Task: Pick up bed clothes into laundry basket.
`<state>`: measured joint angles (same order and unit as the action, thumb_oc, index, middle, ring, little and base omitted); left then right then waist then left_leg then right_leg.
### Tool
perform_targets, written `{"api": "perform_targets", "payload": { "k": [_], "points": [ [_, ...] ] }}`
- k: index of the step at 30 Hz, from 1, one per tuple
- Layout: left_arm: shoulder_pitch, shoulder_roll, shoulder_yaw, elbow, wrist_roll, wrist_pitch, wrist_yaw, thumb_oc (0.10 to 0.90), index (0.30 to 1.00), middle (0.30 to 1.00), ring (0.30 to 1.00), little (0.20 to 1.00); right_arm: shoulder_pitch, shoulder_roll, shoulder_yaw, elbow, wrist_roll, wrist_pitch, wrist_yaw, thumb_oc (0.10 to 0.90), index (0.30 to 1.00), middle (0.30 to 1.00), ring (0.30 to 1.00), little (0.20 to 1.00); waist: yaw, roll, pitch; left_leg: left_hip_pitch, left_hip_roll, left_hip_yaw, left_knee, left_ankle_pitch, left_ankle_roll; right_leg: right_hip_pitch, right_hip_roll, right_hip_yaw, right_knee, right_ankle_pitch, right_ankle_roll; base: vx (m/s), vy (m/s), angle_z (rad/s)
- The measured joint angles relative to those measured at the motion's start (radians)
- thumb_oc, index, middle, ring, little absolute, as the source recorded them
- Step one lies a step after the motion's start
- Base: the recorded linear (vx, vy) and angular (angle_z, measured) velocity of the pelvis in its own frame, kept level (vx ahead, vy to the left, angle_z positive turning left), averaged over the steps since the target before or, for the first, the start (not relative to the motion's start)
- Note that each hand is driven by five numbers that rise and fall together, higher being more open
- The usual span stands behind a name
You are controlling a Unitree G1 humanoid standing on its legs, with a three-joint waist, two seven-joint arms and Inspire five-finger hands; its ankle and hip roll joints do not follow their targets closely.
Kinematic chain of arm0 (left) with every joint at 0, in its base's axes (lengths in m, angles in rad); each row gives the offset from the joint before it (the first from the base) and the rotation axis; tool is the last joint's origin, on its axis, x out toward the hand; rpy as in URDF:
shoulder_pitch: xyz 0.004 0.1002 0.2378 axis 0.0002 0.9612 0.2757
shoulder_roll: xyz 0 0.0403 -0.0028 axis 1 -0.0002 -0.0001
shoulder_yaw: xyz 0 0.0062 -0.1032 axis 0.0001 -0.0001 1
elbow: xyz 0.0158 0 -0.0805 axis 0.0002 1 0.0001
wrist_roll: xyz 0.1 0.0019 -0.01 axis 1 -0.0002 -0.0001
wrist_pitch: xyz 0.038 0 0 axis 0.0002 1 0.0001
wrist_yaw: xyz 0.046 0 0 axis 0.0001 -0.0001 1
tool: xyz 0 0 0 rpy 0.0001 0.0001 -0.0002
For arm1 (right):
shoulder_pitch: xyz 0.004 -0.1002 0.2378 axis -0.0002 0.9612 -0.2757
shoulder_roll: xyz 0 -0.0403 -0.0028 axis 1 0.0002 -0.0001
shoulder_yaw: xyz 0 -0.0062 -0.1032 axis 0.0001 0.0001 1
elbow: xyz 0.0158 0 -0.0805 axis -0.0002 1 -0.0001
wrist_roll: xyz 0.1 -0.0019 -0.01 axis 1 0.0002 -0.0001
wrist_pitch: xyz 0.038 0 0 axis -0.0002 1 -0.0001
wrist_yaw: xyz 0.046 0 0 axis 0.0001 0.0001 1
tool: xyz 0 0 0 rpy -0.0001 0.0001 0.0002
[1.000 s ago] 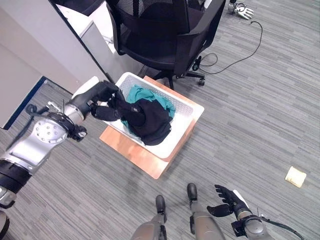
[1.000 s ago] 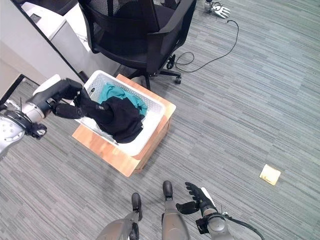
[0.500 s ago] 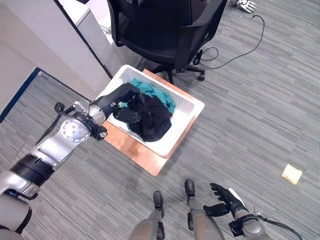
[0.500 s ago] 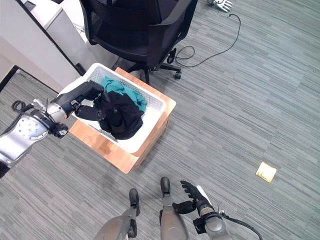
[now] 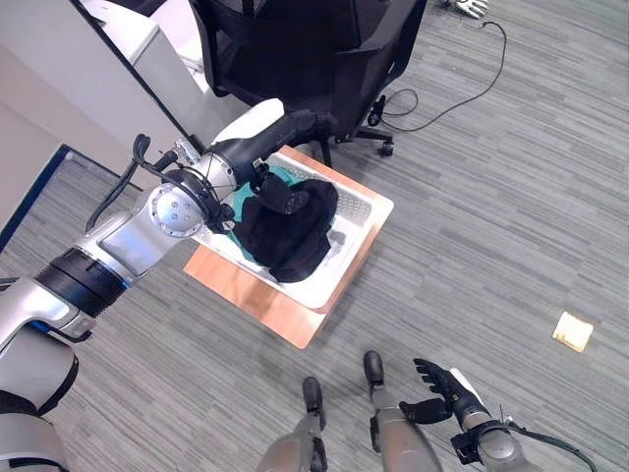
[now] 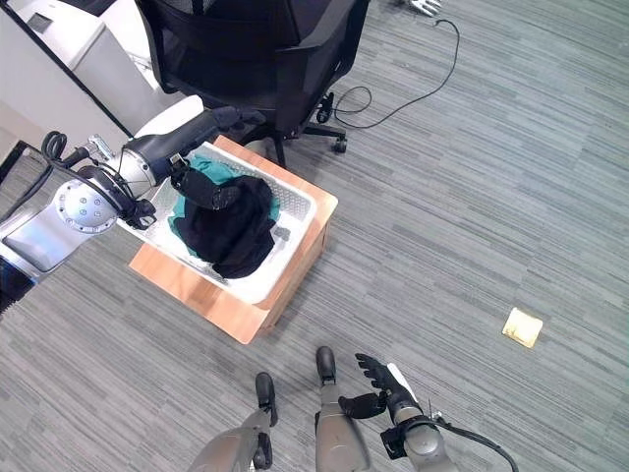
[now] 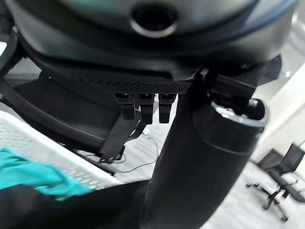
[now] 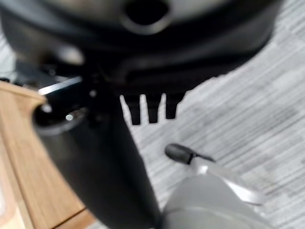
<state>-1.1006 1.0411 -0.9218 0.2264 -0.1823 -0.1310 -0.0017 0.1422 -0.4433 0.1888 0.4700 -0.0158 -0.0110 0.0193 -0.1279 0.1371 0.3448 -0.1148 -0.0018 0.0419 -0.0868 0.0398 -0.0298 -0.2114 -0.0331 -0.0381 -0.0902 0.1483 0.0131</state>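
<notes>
Standing behind the wooden platform (image 5: 257, 298), the black office chair (image 5: 314, 49) is overlooking the white laundry basket (image 5: 366, 208) holding black and teal bed clothes (image 5: 285, 226), the left hand (image 5: 295, 123) reaching straight-fingered above them, the right hand (image 5: 437, 393) hanging open.

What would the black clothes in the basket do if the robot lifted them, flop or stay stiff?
Probably flop: the black clothes lie crumpled in folds, heaped inside the white laundry basket. They likely weigh little for their size and could snag on the teal cloth beneath. The left hand is above them.
</notes>
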Motion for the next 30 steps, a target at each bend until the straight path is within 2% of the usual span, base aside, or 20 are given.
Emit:
{"api": "perform_targets", "payload": {
  "k": [5,6,10,11,14,15,16,18,19,20,21,22,23,24,25,26,27,28,29,30],
  "points": [
    [0.002,0.129,-0.024,-0.145,0.115,-0.005,-0.03,0.8,0.9,0.9,0.9,0.9,-0.003,-0.005,-0.002,0.025,0.0,-0.004,-0.002,0.8,0.9,0.9,0.9,0.9,0.02,0.006,-0.004,-0.01,0.0,-0.024,0.0,0.007,0.001,-0.001,-0.001,-0.018,0.0,0.001,-0.002,-0.01,-0.012,0.11],
    [0.019,0.183,-0.006,-0.211,0.135,-0.015,-0.031,0.8,0.9,0.9,0.9,0.9,0.002,-0.006,-0.004,0.029,0.0,-0.006,-0.003,0.8,0.9,0.9,0.9,0.9,0.028,0.006,-0.004,-0.011,0.0,-0.024,0.0,0.007,0.001,-0.003,-0.001,-0.016,0.0,0.002,-0.003,0.0,0.0,0.0],
    [0.148,0.303,0.174,-0.348,0.143,-0.047,-0.028,0.8,0.9,0.9,0.9,0.9,0.004,-0.013,-0.004,0.033,-0.001,-0.007,-0.001,0.8,0.9,0.9,0.9,0.9,0.06,0.008,-0.005,-0.003,0.002,-0.028,0.0,0.01,-0.004,0.009,0.0,-0.025,0.0,0.002,-0.003,-0.02,-0.013,0.06],
    [0.203,0.359,0.234,-0.4,0.141,-0.064,-0.027,0.8,0.9,0.9,0.9,0.9,0.006,-0.015,-0.006,0.039,-0.001,-0.008,-0.001,0.8,0.9,0.9,0.9,0.9,0.061,0.009,-0.006,0.002,0.002,-0.032,0.0,0.01,-0.004,0.014,0.0,-0.027,0.0,0.002,-0.003,-0.01,0.003,0.09],
    [0.285,0.484,0.272,-0.485,0.067,-0.102,-0.037,0.8,0.9,0.9,0.9,0.9,0.008,-0.017,-0.005,0.056,-0.001,-0.009,0.001,0.8,0.9,0.9,0.9,0.9,0.079,0.01,-0.007,0.017,0.002,-0.037,0.0,0.011,-0.005,0.033,-0.001,-0.036,0.0,0.001,-0.003,0.0,-0.003,0.07],
    [0.387,0.501,0.344,-0.506,0.006,-0.117,-0.066,0.8,0.9,0.9,0.9,0.9,0.006,-0.018,-0.007,0.069,-0.002,-0.008,0.005,0.8,0.9,0.9,0.9,0.9,0.098,0.013,-0.009,0.027,0.001,-0.039,0.0,0.011,-0.005,0.044,-0.002,-0.039,0.0,-0.001,-0.003,0.0,0.0,0.0],
    [0.601,0.485,0.497,-0.519,-0.1,-0.14,-0.094,0.8,0.9,0.9,0.9,0.9,0.01,-0.018,-0.013,0.075,-0.004,-0.007,0.012,0.8,0.9,0.9,0.9,0.9,0.112,0.015,-0.01,0.046,0.001,-0.039,0.0,0.009,-0.007,0.062,-0.002,-0.037,0.0,-0.003,-0.003,0.0,0.0,0.0],
    [0.954,0.417,0.748,-0.544,-0.244,-0.147,-0.176,0.8,0.9,0.9,0.9,0.9,0.007,-0.021,-0.011,0.073,-0.007,-0.01,0.029,0.8,0.9,0.9,0.9,0.9,0.107,0.016,-0.012,0.062,0.003,-0.04,0.0,0.007,-0.007,0.079,-0.001,-0.038,0.0,-0.007,-0.001,0.0,-0.002,0.04],
    [1.148,0.363,0.842,-0.539,-0.369,-0.124,-0.247,0.8,0.9,0.9,0.9,0.9,-0.001,-0.021,-0.018,0.093,-0.008,-0.018,0.039,0.8,0.9,0.9,0.9,0.9,0.114,0.014,-0.015,0.069,0.003,-0.043,0.0,0.007,-0.006,0.086,-0.001,-0.041,0.0,-0.007,-0.001,0.0,0.0,0.07],
    [1.248,0.284,0.878,-0.509,-0.449,-0.107,-0.296,0.8,0.9,0.9,0.9,0.9,-0.034,-0.022,-0.007,0.147,-0.008,-0.03,0.045,0.8,0.9,0.9,0.9,0.9,0.108,0.013,-0.017,0.079,0.003,-0.045,0.0,0.006,-0.005,0.098,0.0,-0.04,0.0,-0.007,-0.001,0.0,0.0,0.0],
    [1.29,0.188,0.841,-0.453,-0.54,-0.051,-0.337,0.8,0.9,0.9,0.9,0.9,-0.061,-0.019,0.001,0.211,-0.011,-0.021,0.045,0.8,0.9,0.9,0.9,0.9,0.111,0.011,-0.027,0.098,0.002,-0.043,0.0,0.003,0.0,0.113,0.0,-0.036,-0.001,-0.011,0.003,0.0,0.018,0.04],
    [1.306,0.172,0.805,-0.418,-0.568,-0.012,-0.365,0.8,0.9,0.9,0.9,0.9,-0.065,-0.018,0.004,0.234,-0.012,-0.026,0.045,0.8,0.9,0.9,0.9,0.9,0.116,0.003,-0.038,0.097,0.004,-0.046,0.0,0.002,0.002,0.115,0.002,-0.038,0.0,-0.014,0.007,0.0,0.025,0.03],
    [1.281,0.077,0.744,-0.264,-0.63,-0.001,-0.424,0.8,0.9,0.9,0.9,0.9,-0.09,-0.019,0.021,0.306,-0.013,-0.027,0.052,0.8,0.9,0.9,0.9,0.9,0.117,-0.001,-0.072,0.1,0.003,-0.044,-0.001,0.002,0.002,0.118,0.001,-0.035,-0.001,-0.018,0.014,-0.01,0.006,0.05],
    [1.28,-0.016,0.702,-0.168,-0.655,0.027,-0.428,0.8,0.9,0.9,0.9,0.9,-0.099,-0.015,0.024,0.33,-0.013,-0.022,0.054,0.8,0.9,0.9,0.9,0.9,0.117,-0.008,-0.093,0.101,0.003,-0.043,0.0,0.0,0.004,0.119,0.001,-0.037,-0.001,-0.024,0.019,-0.01,0.014,-0.08],
    [1.257,-0.207,0.712,0.072,-0.665,0.041,-0.438,0.8,0.9,0.9,0.9,0.9,-0.109,-0.014,0.029,0.358,-0.012,-0.019,0.061,0.8,0.9,0.9,0.9,0.9,0.112,-0.014,-0.122,0.119,0.002,-0.038,-0.001,-0.003,0.007,0.133,-0.002,-0.034,-0.004,-0.027,0.022,0.0,0.014,-0.12],
    [1.26,-0.251,0.674,0.154,-0.657,0.09,-0.413,0.8,0.9,0.9,0.9,0.9,-0.101,-0.006,0.035,0.359,-0.012,-0.023,0.064,0.8,0.9,0.9,0.9,0.9,0.116,-0.036,-0.137,0.123,0.004,-0.035,-0.001,-0.007,0.005,0.136,0.0,-0.033,-0.007,-0.03,0.019,0.01,0.022,-0.06],
    [1.276,-0.289,0.66,0.244,-0.622,0.093,-0.431,0.8,0.9,0.9,0.9,0.9,-0.115,0.007,0.037,0.4,-0.011,-0.033,0.065,0.8,0.9,0.9,0.9,0.9,0.114,-0.054,-0.15,0.122,0.008,-0.039,-0.001,-0.014,-0.002,0.138,0.002,-0.038,-0.003,-0.038,0.015,0.0,0.023,-0.04],
    [1.268,-0.454,0.719,0.492,-0.581,0.086,-0.428,0.8,0.9,0.9,0.9,0.9,-0.145,0.046,0.008,0.509,-0.007,-0.043,0.064,0.8,0.9,0.9,0.9,0.9,0.112,-0.078,-0.171,0.145,0.009,-0.037,-0.001,-0.016,-0.001,0.161,0.002,-0.038,-0.002,-0.038,0.015,0.0,0.016,0.08],
    [1.254,-0.552,0.759,0.639,-0.534,0.091,-0.409,0.8,0.9,0.9,0.9,0.9,-0.148,0.064,-0.005,0.579,-0.005,-0.035,0.063,0.8,0.9,0.9,0.9,0.9,0.113,-0.091,-0.189,0.154,0.008,-0.046,-0.002,-0.02,0.003,0.177,0.001,-0.042,-0.003,-0.043,0.016,0.0,0.009,0.14],
    [1.261,-0.591,0.756,0.705,-0.497,0.117,-0.402,0.8,0.9,0.9,0.9,0.9,-0.137,0.067,-0.001,0.602,-0.005,-0.024,0.065,0.8,0.9,0.9,0.9,0.9,0.12,-0.096,-0.204,0.162,0.007,-0.049,-0.003,-0.022,0.009,0.184,0.001,-0.046,-0.006,-0.046,0.015,0.02,0.001,0.23]
  ]
}}
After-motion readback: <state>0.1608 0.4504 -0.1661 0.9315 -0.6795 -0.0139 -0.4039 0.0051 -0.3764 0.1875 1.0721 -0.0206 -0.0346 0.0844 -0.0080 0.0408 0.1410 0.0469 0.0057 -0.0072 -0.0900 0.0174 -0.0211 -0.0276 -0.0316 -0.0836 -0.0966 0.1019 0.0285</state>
